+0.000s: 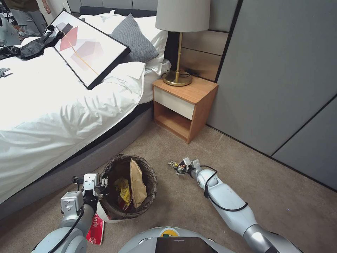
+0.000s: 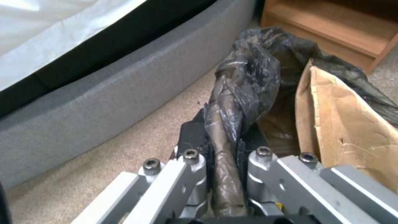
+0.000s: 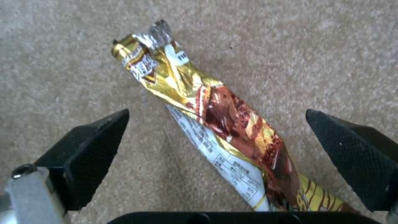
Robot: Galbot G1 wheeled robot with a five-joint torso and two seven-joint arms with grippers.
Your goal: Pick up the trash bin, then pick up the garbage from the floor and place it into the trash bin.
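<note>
While my left pincer [image 2: 224,174] clamps the trash bin's [image 1: 105,214] dark-bagged rim beside the bed [image 1: 52,105], my right pincer [image 3: 215,155] gapes wide around a crinkled gold-and-brown wrapper [image 3: 215,124] on the carpet [image 1: 182,211].

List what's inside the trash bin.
Inside the trash bin, clamped at its rim by the left gripper: an upright brown paper bag and yellow wrappers. Anything beneath them is covered.
</note>
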